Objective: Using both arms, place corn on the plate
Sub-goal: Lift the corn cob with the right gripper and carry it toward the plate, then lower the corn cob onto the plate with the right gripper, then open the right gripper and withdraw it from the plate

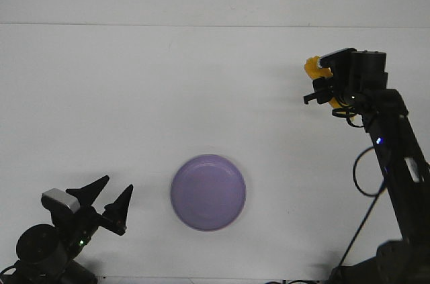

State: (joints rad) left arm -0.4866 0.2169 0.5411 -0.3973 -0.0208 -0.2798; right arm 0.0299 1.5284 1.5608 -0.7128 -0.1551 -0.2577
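The light is bright and even, and the white table looks almost washed out with only very faint shadows. The picture is a little soft, so the plate has slightly blurred edges and no glare.

The plate lies on the worktop, near its front edge and about midway across. The left pincer sits left of the plate at the front corner. The right pincer stands far right and further back, the corn within it, well apart from the plate.
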